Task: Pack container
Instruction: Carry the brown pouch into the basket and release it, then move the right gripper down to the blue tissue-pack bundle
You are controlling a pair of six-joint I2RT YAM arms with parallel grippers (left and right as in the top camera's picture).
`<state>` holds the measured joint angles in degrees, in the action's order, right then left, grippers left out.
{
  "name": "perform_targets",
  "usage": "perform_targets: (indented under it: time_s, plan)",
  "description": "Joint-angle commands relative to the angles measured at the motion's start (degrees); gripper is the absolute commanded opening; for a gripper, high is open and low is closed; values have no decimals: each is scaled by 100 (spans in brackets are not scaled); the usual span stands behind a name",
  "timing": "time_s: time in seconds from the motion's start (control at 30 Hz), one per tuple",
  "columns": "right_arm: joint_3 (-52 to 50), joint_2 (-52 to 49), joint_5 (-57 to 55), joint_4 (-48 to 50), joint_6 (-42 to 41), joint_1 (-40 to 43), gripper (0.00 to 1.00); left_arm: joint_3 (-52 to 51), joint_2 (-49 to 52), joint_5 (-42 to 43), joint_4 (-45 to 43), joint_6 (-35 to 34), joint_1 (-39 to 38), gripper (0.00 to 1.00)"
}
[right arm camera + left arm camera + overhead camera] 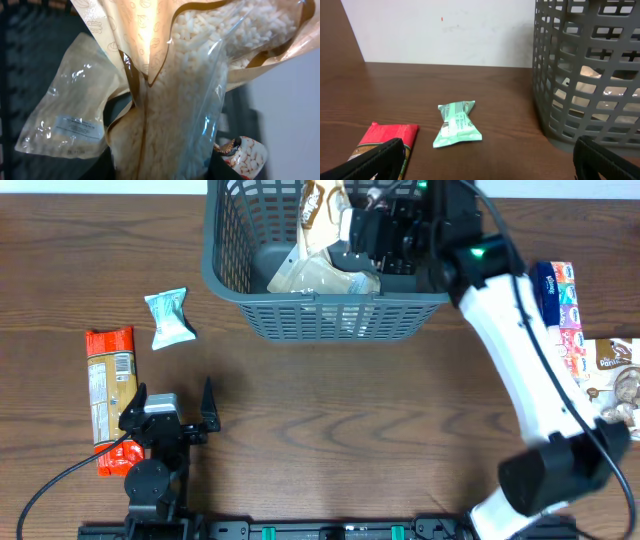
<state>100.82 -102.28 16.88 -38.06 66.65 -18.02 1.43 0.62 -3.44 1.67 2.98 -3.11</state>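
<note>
The dark grey slotted container (325,302) stands at the table's far centre; its wall also shows in the left wrist view (590,75). My right gripper (350,235) reaches into it and is shut (160,170) on a tan-and-clear bag of puffed rice (175,90). A clear bag of white pieces (65,120) lies on the container floor beside it. My left gripper (172,402) rests open and empty near the front left (485,167). A green snack pack (168,317) (457,124) and a red pack (110,380) (387,137) lie on the table left of the container.
A blue-and-red snack pack (560,300) and a brown pack (615,370) lie at the right edge behind my right arm. The held bag is printed with white nuts (245,155).
</note>
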Motion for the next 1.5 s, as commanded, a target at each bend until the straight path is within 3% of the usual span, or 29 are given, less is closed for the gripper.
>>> perform_targets:
  time_s: [0.0, 0.23, 0.27, 0.33, 0.57, 0.87, 1.03, 1.1, 1.23, 1.47]
  plan:
    - [129, -365, 92, 186, 177, 4, 1, -120, -39, -153, 210, -26, -9, 99]
    - [129, -1130, -407, 306, 175, 4, 3, -120, -39, -153, 212, -28, -9, 99]
    - [129, -1174, -485, 306, 153, 4, 9, -120, -39, -153, 212, -26, -9, 99]
    - [129, -1193, -586, 334, 55, 4, 37, -120, -39, -153, 212, -26, -9, 100]
    - [131, -1047, -544, 713, -883, 59, 66, -120, -39, -153, 212, -26, -9, 98]
    - [131, -332, -332, 94, -2308, 236, 73, -120, -39, -153, 212, -26, -9, 99]
    - [133, 503, -337, -153, -2629, 501, 67, -120, -39, -153, 212, -28, -9, 99]
    - [136, 841, -341, -9, -2983, 717, 71, -120, -39, -153, 212, -28, -9, 99]
    - [136, 1563, -334, 328, -4315, 1515, 81, -120, -39, -153, 212, -28, -9, 99]
    - [136, 1812, -706, -262, -5106, 3386, 87, -120, -39, -153, 212, -28, -9, 99]
